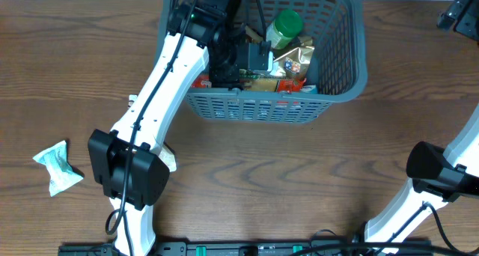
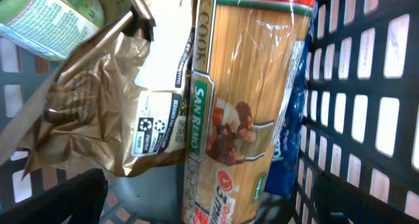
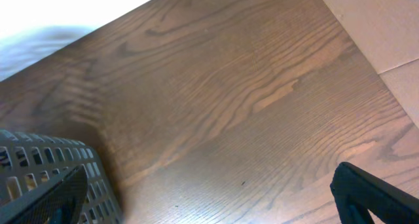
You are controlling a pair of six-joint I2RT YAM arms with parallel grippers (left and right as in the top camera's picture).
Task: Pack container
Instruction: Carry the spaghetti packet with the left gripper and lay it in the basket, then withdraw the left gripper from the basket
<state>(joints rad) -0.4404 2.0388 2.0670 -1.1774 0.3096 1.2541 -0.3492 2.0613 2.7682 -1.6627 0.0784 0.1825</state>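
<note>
The container (image 1: 263, 108), a dark grey slotted basket, stands at the table's far middle. Inside lie a spaghetti pack (image 1: 273, 84), a brown foil bag (image 1: 296, 61) and a green-lidded jar (image 1: 286, 25). My left gripper (image 1: 239, 61) is down inside the basket. In the left wrist view it (image 2: 209, 201) is open, its fingers wide on either side of the spaghetti pack (image 2: 249, 106) without touching it. The foil bag (image 2: 98, 112), the jar (image 2: 52, 18) and a blue packet (image 2: 291, 158) lie beside it against the basket wall (image 2: 366, 86). My right gripper (image 1: 458, 15) is open and empty.
A teal and white packet (image 1: 58, 166) lies on the table at the left. A small white item (image 1: 171, 160) peeks out beside the left arm. The right wrist view shows bare wood under the right gripper (image 3: 209, 198) and a basket corner (image 3: 39, 165).
</note>
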